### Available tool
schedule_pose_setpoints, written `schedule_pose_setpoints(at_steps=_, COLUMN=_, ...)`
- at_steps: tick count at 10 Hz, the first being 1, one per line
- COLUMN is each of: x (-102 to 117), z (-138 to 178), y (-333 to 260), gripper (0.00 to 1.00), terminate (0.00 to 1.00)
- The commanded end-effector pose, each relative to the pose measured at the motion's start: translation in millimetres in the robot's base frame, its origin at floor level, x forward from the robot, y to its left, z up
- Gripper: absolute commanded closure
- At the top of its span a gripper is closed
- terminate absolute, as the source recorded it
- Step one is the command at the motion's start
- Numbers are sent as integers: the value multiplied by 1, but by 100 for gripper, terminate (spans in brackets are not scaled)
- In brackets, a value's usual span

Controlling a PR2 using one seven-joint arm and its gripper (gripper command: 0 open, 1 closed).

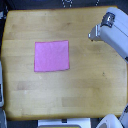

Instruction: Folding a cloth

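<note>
Exterior view from above. The cloth (51, 56) lies flat and fully spread on the wooden bench (85, 95), left of centre, its edges roughly parallel to the bench edges. No corner is lifted and no crease is visible, so folding appears not yet begun; the flat, open lay probably serves to leave every edge and corner free for a first grasp. The fabric is thin, plain pink-magenta, nearly square, with a faint mottled weave and slightly soft corners. The bench is light, warm-toned timber with visible grain, rounded corners and a dark surround.

The robot arm enters at the far right, a pale grey, boxy casing with a dark round fitting. The gripper (93, 35) sits at its left end, well apart from the cloth and holding nothing visible; whether its jaws stand wide or narrow cannot be told at this resolution. Pale objects at the near edge are too blurred to identify.
</note>
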Motion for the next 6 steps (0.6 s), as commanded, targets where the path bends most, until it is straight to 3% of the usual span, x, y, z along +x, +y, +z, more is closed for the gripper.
schedule_pose_setpoints(at_steps=1, x=-1, z=-42, y=44, gripper=0, terminate=0)
schedule_pose_setpoints(at_steps=6, x=25, z=-68, y=115, gripper=0, terminate=0)
